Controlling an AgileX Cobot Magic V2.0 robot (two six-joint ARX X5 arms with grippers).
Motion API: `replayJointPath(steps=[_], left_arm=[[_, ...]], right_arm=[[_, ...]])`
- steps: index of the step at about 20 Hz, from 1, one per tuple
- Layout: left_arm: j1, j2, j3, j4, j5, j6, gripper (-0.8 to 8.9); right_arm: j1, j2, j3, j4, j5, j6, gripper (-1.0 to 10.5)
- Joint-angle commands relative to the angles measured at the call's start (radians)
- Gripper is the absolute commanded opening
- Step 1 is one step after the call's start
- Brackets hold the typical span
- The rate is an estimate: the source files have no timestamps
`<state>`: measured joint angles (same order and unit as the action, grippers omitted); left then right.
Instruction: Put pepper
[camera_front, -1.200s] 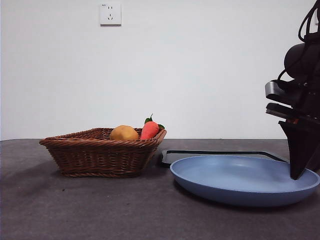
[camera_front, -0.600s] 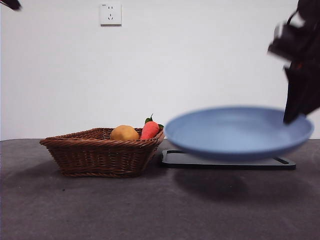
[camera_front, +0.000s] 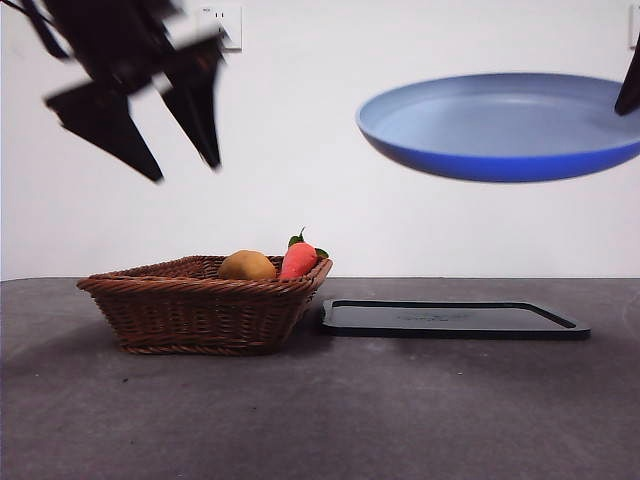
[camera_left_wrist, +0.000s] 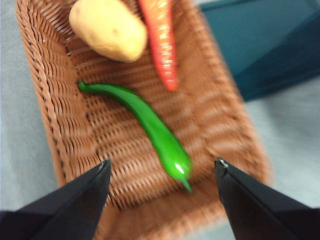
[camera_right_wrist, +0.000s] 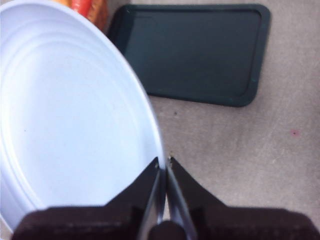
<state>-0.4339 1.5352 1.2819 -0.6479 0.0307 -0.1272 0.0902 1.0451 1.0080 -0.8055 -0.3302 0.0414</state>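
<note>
The wide, shallow blue plate (camera_front: 505, 125) now hangs high in the upper right of the front view, well clear of the flat black rectangular tray (camera_front: 455, 318) it sat over a second ago; half a second back it was only just above that tray, so it has been carried steadily upward. The right hand (camera_right_wrist: 163, 167) pinches the plate's rim, its two black jaws closed tight on the edge. What is new in this frame is the left hand (camera_front: 185, 165), which has swung in at the upper left of the front view, where only a black tip showed before, and now hovers above the brown woven wicker basket (camera_front: 205, 305) with its jaws spread wide. From its wrist camera, the glossy green elongated pepper (camera_left_wrist: 145, 122) lies on the basket floor, centre of that picture, between the open jaws but well below them, untouched. Beside it rest a round yellow-orange fruit (camera_left_wrist: 107, 29) and an orange-red carrot-like vegetable (camera_left_wrist: 162, 42). I judge the plate is being held ready while the left hand lines up to descend on the pepper; the pick itself has not begun. The basket and tray sit on the grey desk (camera_front: 320, 420) as before.
</note>
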Motion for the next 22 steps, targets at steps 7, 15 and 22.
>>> replayJointPath(steps=[7, 15, 22], left_arm=[[-0.052, 0.316, 0.13, 0.042, -0.064, -0.058, 3.63], [-0.073, 0.405, 0.13, 0.079, -0.088, -0.087, 3.62], [-0.085, 0.428, 0.13, 0.071, -0.121, -0.099, 3.53]], right_arm=[[0.001, -0.008, 0.015, 0.012, -0.005, 0.014, 0.1], [0.001, -0.008, 0.015, 0.012, -0.008, 0.013, 0.1], [0.001, -0.008, 0.015, 0.013, -0.008, 0.01, 0.1]])
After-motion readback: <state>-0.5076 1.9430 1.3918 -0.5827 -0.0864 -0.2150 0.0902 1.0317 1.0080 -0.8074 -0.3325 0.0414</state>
